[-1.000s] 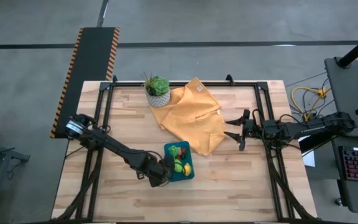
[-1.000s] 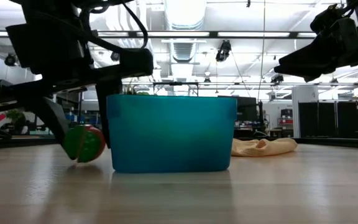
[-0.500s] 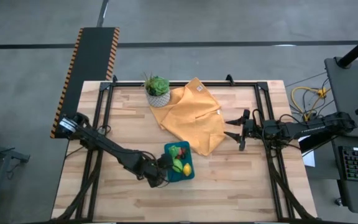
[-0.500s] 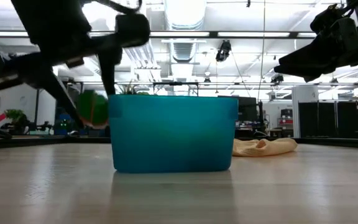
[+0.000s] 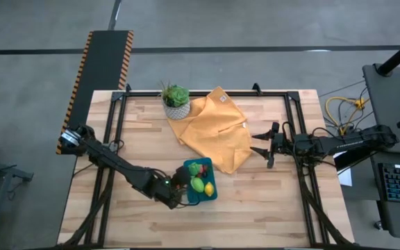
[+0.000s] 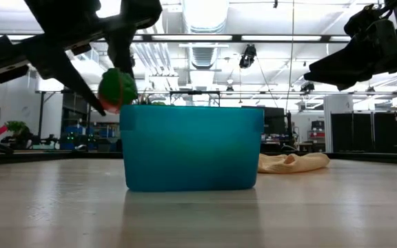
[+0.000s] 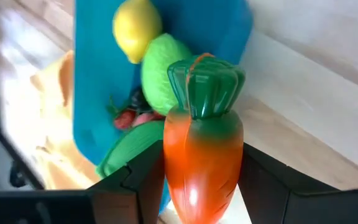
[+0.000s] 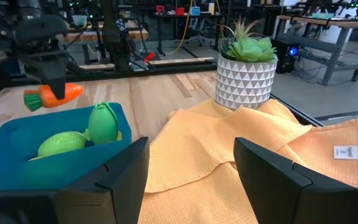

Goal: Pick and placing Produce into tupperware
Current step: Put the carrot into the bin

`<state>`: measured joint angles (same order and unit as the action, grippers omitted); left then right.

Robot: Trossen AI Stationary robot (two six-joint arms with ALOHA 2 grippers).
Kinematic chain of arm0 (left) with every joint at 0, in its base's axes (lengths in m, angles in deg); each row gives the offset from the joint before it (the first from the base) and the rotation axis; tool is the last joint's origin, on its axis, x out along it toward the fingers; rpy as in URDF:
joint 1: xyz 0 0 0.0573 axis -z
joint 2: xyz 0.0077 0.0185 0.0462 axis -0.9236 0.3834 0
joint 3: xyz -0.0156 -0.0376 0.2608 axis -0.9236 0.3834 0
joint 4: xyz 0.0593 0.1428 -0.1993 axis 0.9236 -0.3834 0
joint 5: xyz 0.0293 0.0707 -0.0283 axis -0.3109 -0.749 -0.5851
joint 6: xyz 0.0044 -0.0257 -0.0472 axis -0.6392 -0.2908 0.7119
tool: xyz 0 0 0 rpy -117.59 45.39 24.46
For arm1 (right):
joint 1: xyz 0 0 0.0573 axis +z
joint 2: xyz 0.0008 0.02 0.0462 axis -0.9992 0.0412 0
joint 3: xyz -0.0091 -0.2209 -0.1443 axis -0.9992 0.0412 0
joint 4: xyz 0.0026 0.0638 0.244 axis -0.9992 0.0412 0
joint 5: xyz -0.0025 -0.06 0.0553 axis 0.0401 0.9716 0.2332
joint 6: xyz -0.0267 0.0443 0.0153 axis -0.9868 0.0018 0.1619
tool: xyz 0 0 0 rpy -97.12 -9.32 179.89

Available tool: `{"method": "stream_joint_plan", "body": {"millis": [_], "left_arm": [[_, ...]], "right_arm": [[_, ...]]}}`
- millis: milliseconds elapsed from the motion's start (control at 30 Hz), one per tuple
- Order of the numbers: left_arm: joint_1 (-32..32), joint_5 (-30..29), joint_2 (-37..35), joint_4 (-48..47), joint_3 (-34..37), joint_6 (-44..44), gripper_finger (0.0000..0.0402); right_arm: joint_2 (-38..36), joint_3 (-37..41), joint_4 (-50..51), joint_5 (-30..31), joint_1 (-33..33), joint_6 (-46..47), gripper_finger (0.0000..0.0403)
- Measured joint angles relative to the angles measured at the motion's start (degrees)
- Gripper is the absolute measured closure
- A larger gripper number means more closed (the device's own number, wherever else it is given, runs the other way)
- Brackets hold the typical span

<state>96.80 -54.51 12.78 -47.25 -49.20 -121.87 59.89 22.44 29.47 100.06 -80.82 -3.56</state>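
Note:
The teal tupperware [image 5: 207,192] [image 6: 191,146] [image 8: 11,144] stands on the wood near the table's front, with produce inside: a yellow lemon [image 7: 135,25], a lime-green fruit [image 7: 160,68] [image 8: 61,143], a green piece [image 8: 103,122] and a small red and dark piece [image 7: 132,116]. My left gripper [image 5: 178,182] [image 7: 201,186] is shut on a toy carrot [image 7: 201,149] [image 8: 51,94] [image 6: 118,88] at the tupperware's left rim, just above it. My right gripper [image 5: 259,144] [image 8: 191,180] waits open over the cloth's right edge. My left gripper pinches the carrot's orange body [image 7: 197,171] between its two fingers [image 7: 143,180], one on each side. The fingers slant down from the table's left and lie across the carrot. The carrot is lifted clear and roughly level, its green top [image 7: 205,87] pointing away from the wrist.
A mustard-yellow cloth [image 5: 217,132] [image 8: 241,155] [image 6: 291,162] lies spread behind the tupperware. A leafy plant in a white pot [image 5: 176,101] [image 8: 246,68] stands at its far left corner. Black frame rails [image 5: 117,125] run along the table's sides. Bare wood lies around the tupperware.
My left gripper has risen with the carrot from table height beside the tupperware up to its left rim, turning as it went. The carrot is now lifted clear of the wood. The grip stays shut on it.

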Motion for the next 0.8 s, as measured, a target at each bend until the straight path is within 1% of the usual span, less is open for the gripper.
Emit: {"method": "stream_joint_plan", "body": {"millis": [200, 400, 600, 733, 800], "left_arm": [[-0.14, -3.35, 0.0, 3.16, 0.0, -3.51, 0.024], [-2.02, -3.33, 0.0, 11.13, 0.03, -8.07, 0.024], [-5.54, -2.34, 1.15, 17.13, 0.43, -12.18, 0.024], [-7.7, 1.18, 3.66, 21.16, 0.77, -17.03, 0.024], [-8.53, 1.43, 5.23, 22.52, 0.68, -19.36, 0.024]], "right_arm": [[0.0, 0.0, -0.02, 0.0, -0.01, 0.0, 0.0175], [0.0, 0.0, -0.03, 0.0, 0.0, 0.0, 0.0175], [0.0, 0.0, -0.04, 0.0, 0.0, 0.02, 0.0175], [0.0, 0.0, 0.0, 0.0, 0.0, 0.02, 0.0175], [0.0, 0.0, 0.09, -0.02, 0.02, 0.02, 0.0175]]}}
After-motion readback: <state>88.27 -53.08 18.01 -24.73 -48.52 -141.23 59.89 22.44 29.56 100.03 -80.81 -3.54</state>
